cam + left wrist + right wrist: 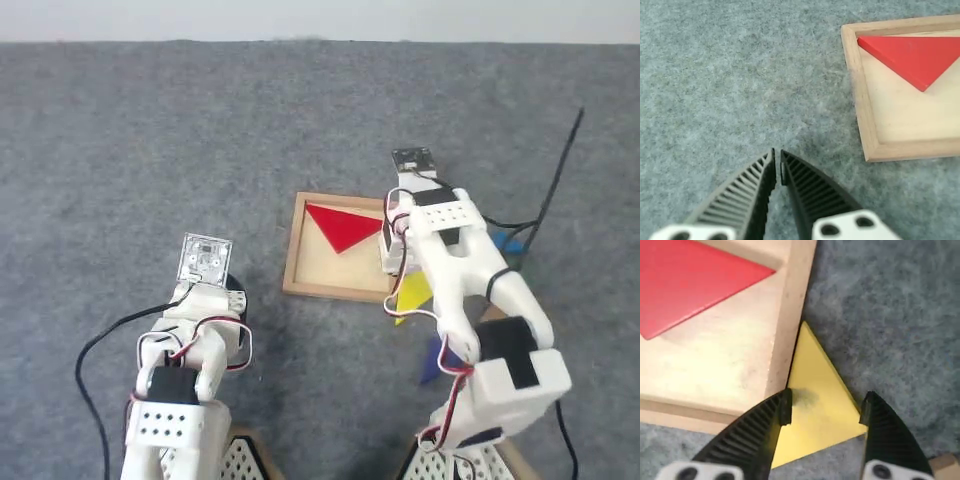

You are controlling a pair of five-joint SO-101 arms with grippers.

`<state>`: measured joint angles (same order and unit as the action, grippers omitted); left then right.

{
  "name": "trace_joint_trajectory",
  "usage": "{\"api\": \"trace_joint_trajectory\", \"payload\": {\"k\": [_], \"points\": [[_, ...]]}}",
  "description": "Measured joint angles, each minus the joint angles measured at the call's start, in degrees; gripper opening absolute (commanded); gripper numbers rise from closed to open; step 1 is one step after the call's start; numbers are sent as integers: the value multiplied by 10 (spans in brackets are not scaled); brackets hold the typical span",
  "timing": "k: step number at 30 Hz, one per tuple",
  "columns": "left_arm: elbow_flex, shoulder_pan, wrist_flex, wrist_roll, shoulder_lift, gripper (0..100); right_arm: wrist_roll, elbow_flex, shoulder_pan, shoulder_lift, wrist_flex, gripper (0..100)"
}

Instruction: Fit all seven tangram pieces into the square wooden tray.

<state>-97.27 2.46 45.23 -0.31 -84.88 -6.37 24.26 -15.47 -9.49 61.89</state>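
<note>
The square wooden tray (296, 250) lies mid-table with a red triangle (342, 227) inside, against its far side. A yellow triangle (815, 405) lies flat on the carpet against the tray's outer rim (787, 340); my right gripper (825, 410) is open just above it, one finger on each side of the piece. In the high view the yellow triangle (412, 293) peeks out under the right arm, with a dark blue piece (432, 362) and a light blue piece (510, 243) beside that arm. My left gripper (777, 162) is shut and empty over bare carpet, off the tray's (860, 95) left side.
Grey carpet covers the table. Black cables run off the right arm (550, 190) and loop beside the left arm (100, 350). Open carpet lies to the left of and beyond the tray.
</note>
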Motion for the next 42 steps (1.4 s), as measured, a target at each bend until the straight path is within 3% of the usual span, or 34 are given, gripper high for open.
{"api": "trace_joint_trajectory", "payload": {"k": [10,22,34,42], "points": [[0,0,0,0,0,15,2,-20,4,-29,6,252],[0,0,0,0,0,15,7,-18,76,-17,35,254],[0,0,0,0,0,15,8,142,84,285,36,288],[0,0,0,0,0,15,-18,273,10,253,-88,288]]}}
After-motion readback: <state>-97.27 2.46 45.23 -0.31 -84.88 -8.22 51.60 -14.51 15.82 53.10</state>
